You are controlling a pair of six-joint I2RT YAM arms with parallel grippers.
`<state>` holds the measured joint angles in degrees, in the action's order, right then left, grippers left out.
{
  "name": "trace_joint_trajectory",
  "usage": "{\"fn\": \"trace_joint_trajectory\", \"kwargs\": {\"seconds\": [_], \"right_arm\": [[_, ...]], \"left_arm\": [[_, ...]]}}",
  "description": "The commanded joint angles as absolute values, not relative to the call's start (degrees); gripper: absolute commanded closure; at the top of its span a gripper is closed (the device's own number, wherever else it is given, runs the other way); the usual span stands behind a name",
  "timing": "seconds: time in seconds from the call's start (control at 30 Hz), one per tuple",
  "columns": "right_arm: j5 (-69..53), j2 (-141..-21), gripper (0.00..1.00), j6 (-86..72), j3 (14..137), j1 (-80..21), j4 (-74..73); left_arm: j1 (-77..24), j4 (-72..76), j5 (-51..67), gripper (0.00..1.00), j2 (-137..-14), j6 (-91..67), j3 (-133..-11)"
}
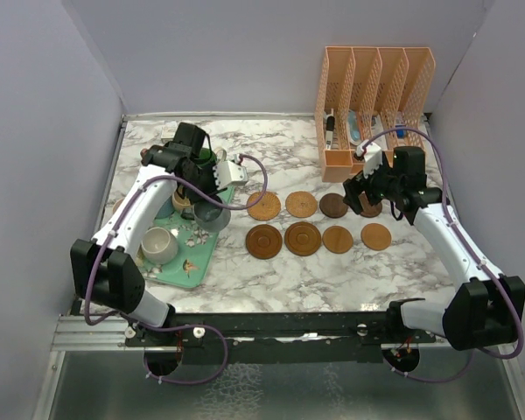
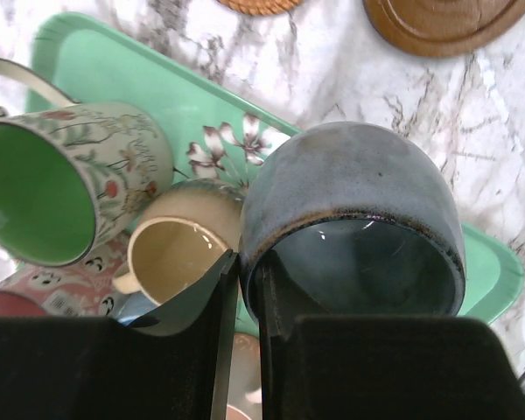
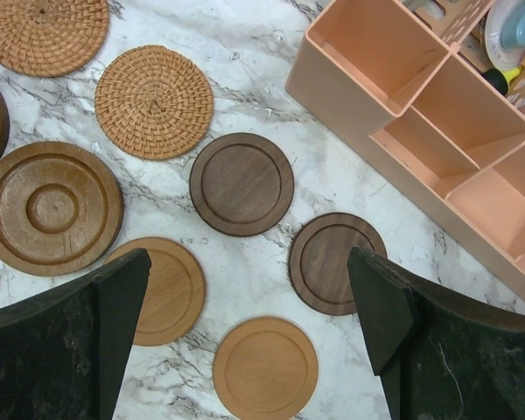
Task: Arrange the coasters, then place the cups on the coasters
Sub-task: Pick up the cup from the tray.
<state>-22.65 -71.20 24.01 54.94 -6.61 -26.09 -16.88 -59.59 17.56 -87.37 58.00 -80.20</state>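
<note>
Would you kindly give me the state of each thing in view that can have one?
Left gripper, shut on the rim of the dark grey-teal ceramic mug.
Eight round brown coasters, flat in two rows, bare.
Right gripper, open, empty, above those coasters.
Mint-green floral tray, holding other mugs.

Probably a robotics lab test cell, not a home: a marble-patterned tabletop (image 1: 289, 276) boxed in on three sides by plain lilac-grey panels (image 1: 245, 52), a left arm (image 1: 129, 210) and a right arm (image 1: 455, 241) bolted to a bare metal rail (image 1: 87, 331) at its near edge, and a peach desk organiser (image 1: 376, 87) standing at the back right
</note>
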Motion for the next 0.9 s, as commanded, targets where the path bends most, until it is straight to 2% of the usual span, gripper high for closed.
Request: {"fn": "trace_joint_trajectory", "kwargs": {"seconds": [0.0,0.37,0.7,0.87], "right_arm": [[-20.6,-70.7,0.02,22.6,54.4,-6.1,-23.3],[-19.8,-70.8,0.00,18.2,55.5,-6.1,-21.4],[-24.1,-70.9,0.00,17.8,61.0,-6.2,-25.0],[-26.1,-70.8,0.04,16.2,62.4,-6.2,-25.3]], "left_arm": [[-17.0,-61.6,20.5,1.00,-82.9,48.5,-83.9],[-17.9,-58.1,26.2,1.00,-84.6,32.4,-88.8],[-25.6,-49.3,23.8,1.00,-92.2,24.4,-94.0],[-28.4,-45.6,21.4,1.00,-96.7,21.8,-98.1]]}}
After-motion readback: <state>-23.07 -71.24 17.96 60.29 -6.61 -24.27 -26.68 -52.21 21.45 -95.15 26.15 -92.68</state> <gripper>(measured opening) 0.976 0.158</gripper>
